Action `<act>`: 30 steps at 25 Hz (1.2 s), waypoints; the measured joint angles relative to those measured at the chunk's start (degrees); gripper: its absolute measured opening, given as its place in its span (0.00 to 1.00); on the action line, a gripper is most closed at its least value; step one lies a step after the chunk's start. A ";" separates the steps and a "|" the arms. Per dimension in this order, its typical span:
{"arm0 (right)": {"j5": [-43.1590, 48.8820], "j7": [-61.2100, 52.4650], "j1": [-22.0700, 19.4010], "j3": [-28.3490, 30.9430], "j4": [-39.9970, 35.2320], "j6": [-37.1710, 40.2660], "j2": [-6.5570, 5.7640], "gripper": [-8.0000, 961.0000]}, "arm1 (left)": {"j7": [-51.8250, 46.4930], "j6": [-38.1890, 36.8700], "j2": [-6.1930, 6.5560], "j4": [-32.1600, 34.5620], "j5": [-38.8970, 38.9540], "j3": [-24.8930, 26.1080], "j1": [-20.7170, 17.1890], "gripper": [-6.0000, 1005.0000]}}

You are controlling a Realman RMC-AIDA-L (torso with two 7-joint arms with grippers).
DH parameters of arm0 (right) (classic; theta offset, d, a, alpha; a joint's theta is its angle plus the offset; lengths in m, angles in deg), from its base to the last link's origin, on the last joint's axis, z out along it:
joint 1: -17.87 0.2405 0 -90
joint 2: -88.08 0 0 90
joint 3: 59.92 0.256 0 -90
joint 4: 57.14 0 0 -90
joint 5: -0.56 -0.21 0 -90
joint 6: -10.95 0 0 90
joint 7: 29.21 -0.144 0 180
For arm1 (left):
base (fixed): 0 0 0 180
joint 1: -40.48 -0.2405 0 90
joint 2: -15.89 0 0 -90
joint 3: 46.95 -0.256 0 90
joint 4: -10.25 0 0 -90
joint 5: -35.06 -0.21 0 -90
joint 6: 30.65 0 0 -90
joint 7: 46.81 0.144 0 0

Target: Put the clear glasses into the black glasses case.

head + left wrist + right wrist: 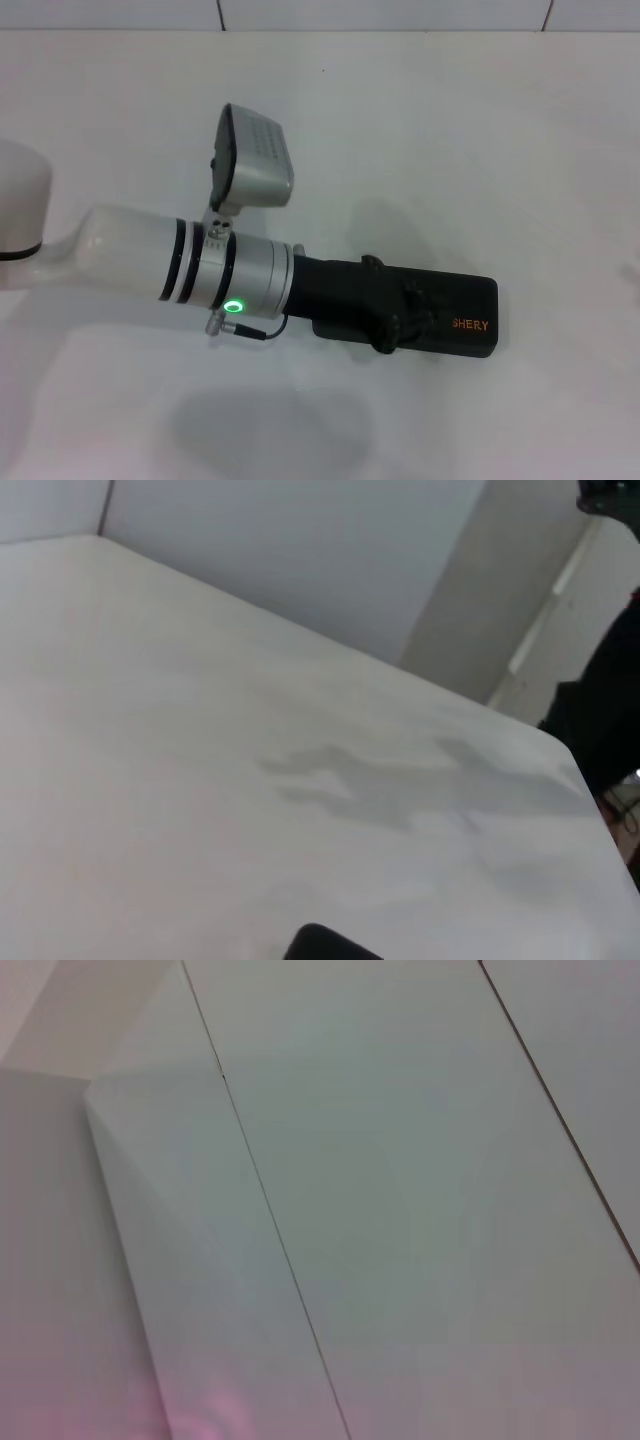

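The black glasses case (460, 320) lies on the white table, right of centre in the head view, lid side up with the orange lettering showing. My left arm reaches in from the left, and its black left gripper (398, 308) sits over the case's left half, dark against dark. A black corner of the case (328, 946) shows at the edge of the left wrist view. The clear glasses are out of view in all three views. My right gripper shows only in part, at the top right edge of the left wrist view; the right wrist view shows only white wall panels.
The white table (480, 150) spreads around the case, with a white wall behind it. In the left wrist view the table's far edge (480, 702) meets a wall, and dark equipment (610, 710) stands beyond the table's corner.
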 joint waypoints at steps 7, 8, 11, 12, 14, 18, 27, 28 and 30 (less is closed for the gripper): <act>2.19 -0.06 0.02 -0.05 -0.31 0.00 -0.22 0.30 | -0.49 -6.20 0.30 10.82 1.63 -0.61 -4.79 0.17; 2.84 -0.12 0.08 -0.08 -0.40 0.00 -0.34 0.30 | -0.83 -8.13 0.58 14.64 2.68 0.01 -6.74 0.17; 8.83 -0.33 1.41 -0.81 -1.75 0.63 -0.82 0.30 | -2.01 -15.63 2.06 26.18 4.14 5.37 -12.88 0.17; 11.49 -0.32 2.15 -1.55 -2.69 1.26 -0.83 0.30 | -2.30 -18.62 2.56 29.24 4.09 8.09 -14.67 0.17; 14.56 -0.34 3.48 -3.74 -4.23 2.25 -0.61 0.30 | -2.59 -24.03 3.36 33.37 4.21 13.79 -17.02 0.17; 15.91 -1.47 6.78 -9.11 -4.71 2.95 0.46 0.37 | -10.03 -33.41 5.27 36.41 2.16 22.41 -18.01 0.28; 15.46 -3.04 15.80 -16.69 -3.03 3.12 1.34 0.72 | -9.77 -36.81 6.16 33.47 -1.46 25.70 -20.41 0.60; 15.56 -3.45 16.89 -17.08 -2.87 3.05 1.33 0.76 | -9.06 -36.89 6.15 32.20 -1.84 26.42 -20.42 0.61; 15.67 -4.33 18.45 -17.67 -2.83 2.71 1.37 0.84 | -7.57 -37.12 6.29 29.75 -2.38 27.24 -20.26 0.63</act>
